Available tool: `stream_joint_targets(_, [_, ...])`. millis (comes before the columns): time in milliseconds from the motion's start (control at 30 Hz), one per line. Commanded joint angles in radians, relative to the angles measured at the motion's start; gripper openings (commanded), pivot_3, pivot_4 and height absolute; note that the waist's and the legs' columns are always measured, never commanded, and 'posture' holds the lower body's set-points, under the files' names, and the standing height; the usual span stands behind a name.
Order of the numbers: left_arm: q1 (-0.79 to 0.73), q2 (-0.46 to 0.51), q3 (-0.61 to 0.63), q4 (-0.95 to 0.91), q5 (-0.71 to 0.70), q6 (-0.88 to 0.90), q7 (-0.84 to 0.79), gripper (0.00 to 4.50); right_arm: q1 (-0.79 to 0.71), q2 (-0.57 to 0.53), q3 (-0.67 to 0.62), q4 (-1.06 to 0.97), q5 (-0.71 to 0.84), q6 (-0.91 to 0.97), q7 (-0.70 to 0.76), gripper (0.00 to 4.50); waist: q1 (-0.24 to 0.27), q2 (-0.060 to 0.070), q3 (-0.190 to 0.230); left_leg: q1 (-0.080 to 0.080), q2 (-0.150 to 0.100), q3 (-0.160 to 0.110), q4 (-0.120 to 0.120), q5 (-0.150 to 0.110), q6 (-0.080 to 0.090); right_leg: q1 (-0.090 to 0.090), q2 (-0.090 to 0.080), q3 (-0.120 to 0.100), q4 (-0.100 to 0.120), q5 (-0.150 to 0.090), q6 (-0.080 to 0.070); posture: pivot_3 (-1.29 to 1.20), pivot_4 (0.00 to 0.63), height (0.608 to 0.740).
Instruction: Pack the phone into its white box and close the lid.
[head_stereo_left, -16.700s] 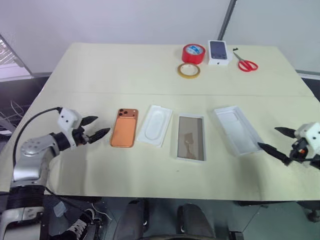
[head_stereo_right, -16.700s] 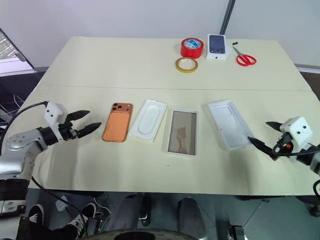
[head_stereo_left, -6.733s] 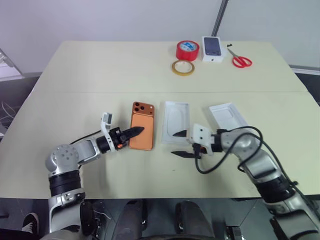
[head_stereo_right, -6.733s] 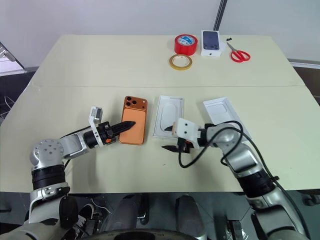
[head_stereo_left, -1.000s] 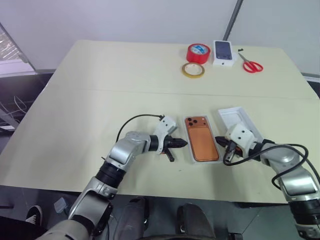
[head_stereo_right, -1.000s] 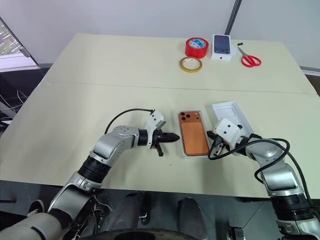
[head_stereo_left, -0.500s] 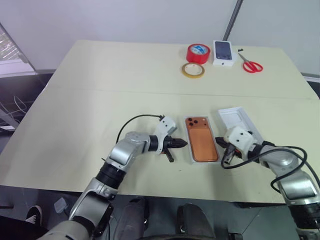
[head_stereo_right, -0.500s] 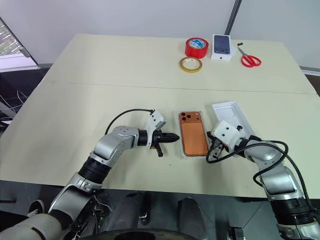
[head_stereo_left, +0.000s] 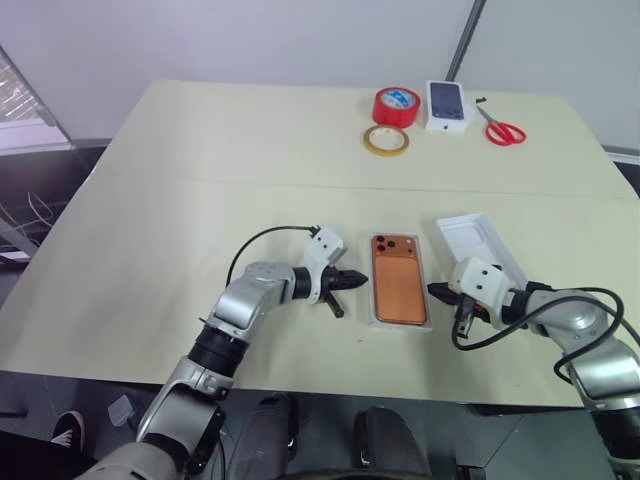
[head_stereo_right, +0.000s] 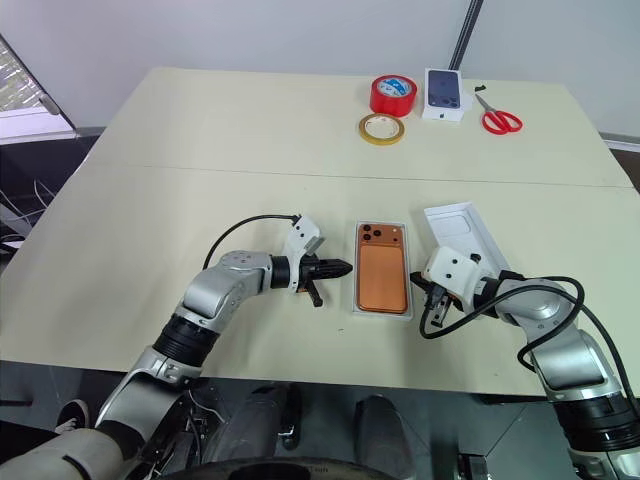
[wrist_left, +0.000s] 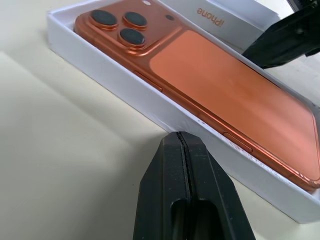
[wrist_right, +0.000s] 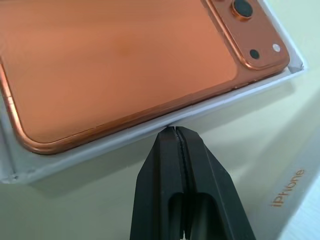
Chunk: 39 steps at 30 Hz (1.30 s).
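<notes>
The orange phone (head_stereo_left: 399, 278) lies flat, back up, inside the shallow white box (head_stereo_left: 373, 300), camera cluster at the far end. The box sits between the two grippers, the left gripper (head_stereo_left: 355, 281) just beside one long wall, the right gripper (head_stereo_left: 434, 291) by the other. The open white lid (head_stereo_left: 478, 243), plain inside up, lies beyond the right gripper.

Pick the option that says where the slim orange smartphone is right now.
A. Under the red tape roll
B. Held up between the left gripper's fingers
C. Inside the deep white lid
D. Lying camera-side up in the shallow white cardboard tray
D: the slim orange smartphone lies flat, camera cluster up, inside the shallow white cardboard tray; both shut grippers flank the tray.
</notes>
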Motion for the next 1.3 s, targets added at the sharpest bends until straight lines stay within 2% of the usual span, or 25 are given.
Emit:
stream_joint_targets(33, [0.004, -0.015, 0.002, -0.035, -0.014, -0.011, 0.001, 0.0, -0.023, -0.005, -0.002, -0.016, 0.009, -0.015, -0.009, 0.03, 0.0, 0.0, 0.0, 0.0, 0.0, 0.0, 0.0, 0.0, 0.0, 0.0, 0.0, 0.0, 0.0, 0.0, 0.0, 0.0, 0.15, 0.728])
stream_joint_targets(267, [-0.002, 0.008, 0.039, -0.078, -0.03, 0.019, 0.021, 0.0, -0.054, -0.04, -0.026, 0.033, -0.034, -0.068, -0.039, 0.03, 0.0, 0.0, 0.0, 0.0, 0.0, 0.0, 0.0, 0.0, 0.0, 0.0, 0.0, 0.0, 0.0, 0.0, 0.0, 0.0, 0.15, 0.728])
stream_joint_targets(333, [-0.022, 0.012, 0.058, -0.091, -0.044, 0.026, 0.024, 0.0, -0.105, -0.03, -0.026, 0.073, -0.041, -0.072, -0.066, 0.03, 0.0, 0.0, 0.0, 0.0, 0.0, 0.0, 0.0, 0.0, 0.0, 0.0, 0.0, 0.0, 0.0, 0.0, 0.0, 0.0, 0.15, 0.728])
stream_joint_targets(500, [-0.035, 0.03, 0.056, -0.077, -0.018, -0.023, 0.031, 0.0, -0.243, 0.031, 0.035, 0.2, -0.089, -0.1, -0.139, 0.03, -0.005, 0.0, 0.0, 0.0, 0.0, 0.0, 0.0, 0.001, -0.001, 0.0, 0.0, 0.0, 0.0, 0.0, 0.0, 0.0, 0.15, 0.728])
stream_joint_targets(733, [-0.022, 0.04, 0.074, -0.097, -0.026, -0.045, 0.049, 0.0, -0.355, 0.065, 0.133, 0.383, -0.199, -0.194, -0.203, 0.03, -0.001, 0.0, 0.0, 0.0, 0.0, 0.001, 0.0, 0.003, -0.005, -0.001, 0.0, 0.0, 0.0, 0.0, 0.0, 0.0, 0.15, 0.728])
stream_joint_targets(1067, [0.007, 0.076, 0.105, -0.128, -0.044, -0.04, 0.045, 0.0, -0.389, 0.046, 0.137, 0.481, -0.274, -0.209, -0.264, 0.03, -0.008, 0.0, 0.0, 0.0, 0.0, 0.0, 0.0, 0.003, -0.006, -0.001, 0.001, 0.0, 0.001, 0.0, 0.0, 0.0, 0.15, 0.728])
stream_joint_targets(1200, [0.015, 0.086, 0.118, -0.136, -0.052, -0.052, 0.039, 0.0, -0.367, 0.038, 0.095, 0.432, -0.236, -0.172, -0.247, 0.03, -0.009, 0.0, 0.0, 0.0, 0.0, 0.001, 0.0, 0.003, -0.006, -0.001, 0.001, 0.0, 0.001, 0.0, 0.0, 0.0, 0.15, 0.728])
stream_joint_targets(1267, [0.013, 0.087, 0.142, -0.134, -0.075, -0.04, 0.033, 0.0, -0.349, 0.062, 0.037, 0.354, -0.117, -0.08, -0.188, 0.03, -0.009, 0.0, 0.0, 0.0, 0.0, 0.0, 0.0, 0.003, -0.006, -0.001, 0.001, 0.0, 0.001, 0.0, 0.0, 0.0, 0.15, 0.728])
stream_joint_targets(1300, [0.011, 0.09, 0.152, -0.129, -0.083, -0.042, 0.028, 0.25, -0.334, 0.07, 0.007, 0.306, -0.05, -0.009, -0.151, 0.27, -0.011, 0.0, 0.0, -0.001, 0.0, 0.0, 0.0, 0.003, -0.006, -0.001, 0.001, 0.0, 0.001, 0.0, 0.0, 0.0, 0.15, 0.728])
